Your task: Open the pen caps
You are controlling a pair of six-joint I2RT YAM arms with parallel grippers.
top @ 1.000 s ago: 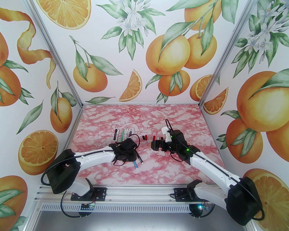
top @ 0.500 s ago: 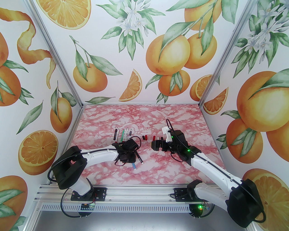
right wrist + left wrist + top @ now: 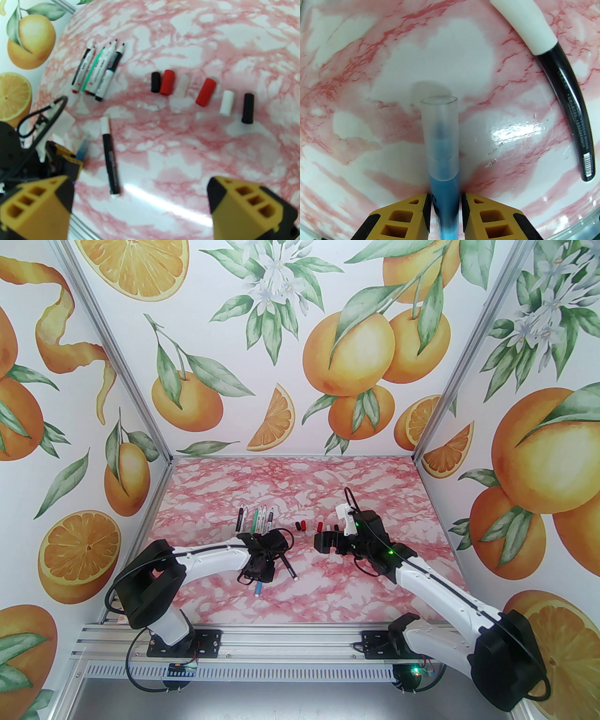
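Observation:
My left gripper (image 3: pixel 445 211) is shut on the barrel of a blue pen (image 3: pixel 444 187), just above the table. The pen's frosted clear cap (image 3: pixel 440 136) is still on and points away from the fingers. From above, the left gripper (image 3: pixel 257 573) has the blue pen (image 3: pixel 258 589) sticking out toward the near edge. A black pen with a white cap (image 3: pixel 564 93) lies just to the right of it. Several loose pen caps, black (image 3: pixel 155 82), red (image 3: pixel 167 82) and white (image 3: pixel 226 102), lie in a row. My right gripper (image 3: pixel 140 206) hovers open near them, holding nothing.
Several uncapped pens (image 3: pixel 255 520) lie side by side at the centre left of the pink marble table (image 3: pixel 300 474). The right gripper (image 3: pixel 323 542) hangs close to the row of caps (image 3: pixel 302 525). Printed walls close in the left, right and back.
The left jaws have closed on the blue pen. The left wrist has drawn left, swinging the pen from pointing lower right to pointing at the near edge. The right arm is unchanged.

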